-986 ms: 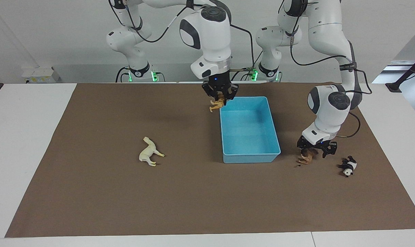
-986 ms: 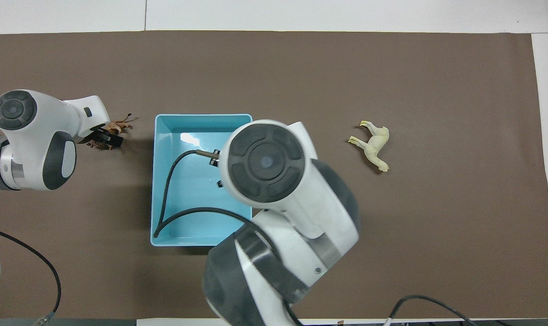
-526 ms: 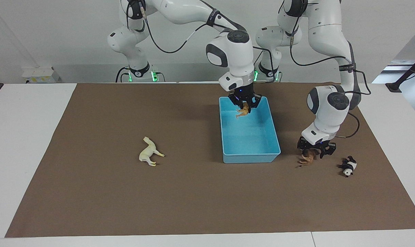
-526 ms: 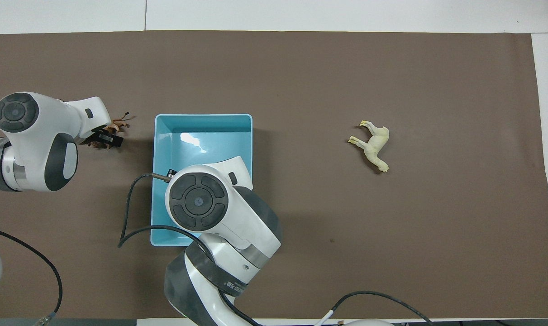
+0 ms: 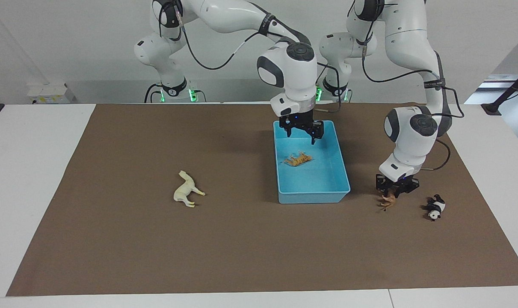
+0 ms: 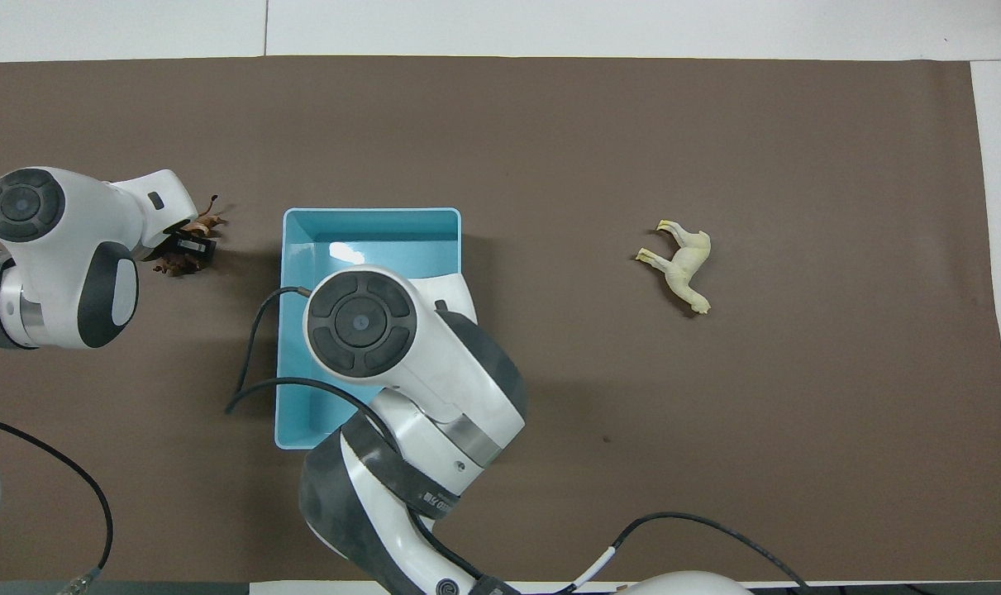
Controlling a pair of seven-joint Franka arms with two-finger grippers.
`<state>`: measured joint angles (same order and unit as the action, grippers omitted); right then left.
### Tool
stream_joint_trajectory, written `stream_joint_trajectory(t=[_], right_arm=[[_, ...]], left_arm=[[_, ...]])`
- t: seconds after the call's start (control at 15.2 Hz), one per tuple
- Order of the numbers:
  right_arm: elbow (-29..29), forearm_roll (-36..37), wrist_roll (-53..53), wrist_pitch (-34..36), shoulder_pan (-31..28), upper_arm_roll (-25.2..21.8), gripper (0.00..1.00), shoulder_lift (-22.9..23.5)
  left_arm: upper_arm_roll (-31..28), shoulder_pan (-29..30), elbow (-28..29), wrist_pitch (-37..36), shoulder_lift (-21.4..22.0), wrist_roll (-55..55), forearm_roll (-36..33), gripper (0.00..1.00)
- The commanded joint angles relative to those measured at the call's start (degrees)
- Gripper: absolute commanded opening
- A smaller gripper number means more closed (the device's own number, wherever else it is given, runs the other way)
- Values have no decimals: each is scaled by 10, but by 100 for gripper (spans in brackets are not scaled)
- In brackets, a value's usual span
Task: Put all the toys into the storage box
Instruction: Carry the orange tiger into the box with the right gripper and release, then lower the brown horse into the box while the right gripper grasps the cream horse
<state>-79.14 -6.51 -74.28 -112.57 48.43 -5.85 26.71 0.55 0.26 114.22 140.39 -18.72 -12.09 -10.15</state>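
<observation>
The light blue storage box (image 5: 312,197) sits mid-table, and the orange striped tiger (image 5: 298,159) lies on its side inside it. My right gripper (image 5: 302,131) hangs open and empty over the end of the box nearest the robots. In the overhead view the right arm hides it and the tiger. Beside the box, toward the left arm's end, my left gripper (image 5: 391,192) is shut on the brown maned animal (image 5: 386,202) low at the mat. The black-and-white panda (image 5: 434,207) lies next to it. The cream-white horse (image 5: 187,194) lies toward the right arm's end.
A brown mat (image 5: 241,248) covers the white table, and all the toys but the tiger are at the mat. From overhead I see the box (image 6: 372,212), the horse (image 6: 682,266), the left gripper (image 6: 190,246) and parts of the brown animal (image 6: 207,221). The left arm covers the panda there.
My right gripper carried the tiger over the box and opened, and the tiger dropped onto the box floor. My left gripper closed on the brown maned animal.
</observation>
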Motion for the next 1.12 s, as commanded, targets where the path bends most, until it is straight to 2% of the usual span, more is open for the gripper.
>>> stream_joint_trajectory(t=[0.0, 0.13, 0.26, 0.33, 0.46, 0.72, 0.85, 0.92, 0.99, 1.05], right_arm=[[10, -1, 22, 49, -60, -11, 100, -25], [7, 12, 80, 88, -102, -12, 100, -30], [-20, 39, 157, 117, -141, -13, 100, -39], [-49, 41, 200, 114, -162, -13, 100, -51], [-111, 47, 266, 81, -195, -19, 100, -69], [-199, 47, 232, -20, -270, -25, 100, -81], [-230, 47, 227, -58, -278, -26, 100, -79], [-250, 47, 227, -84, -283, -25, 100, -78], [-266, 47, 226, -112, -280, -25, 100, -75], [-281, 47, 228, -127, -279, -25, 100, -75]], left_arm=[[-2, -3, -50, -75, -4, 14, -7, 0], [0, -6, -105, -144, -2, 14, -6, 0], [1, -11, -159, -206, 5, 20, 36, 0], [1, -23, -176, -236, 17, 34, 61, 0], [3, -59, -196, -302, 49, 139, 67, 0], [7, -165, -170, -347, 114, 364, 67, 0], [6, -223, -127, -338, 135, 461, 67, 0], [6, -241, -98, -336, 150, 478, 67, 34], [7, -244, -82, -327, 157, 475, 67, 99], [7, -243, -81, -321, 157, 471, 67, 100]])
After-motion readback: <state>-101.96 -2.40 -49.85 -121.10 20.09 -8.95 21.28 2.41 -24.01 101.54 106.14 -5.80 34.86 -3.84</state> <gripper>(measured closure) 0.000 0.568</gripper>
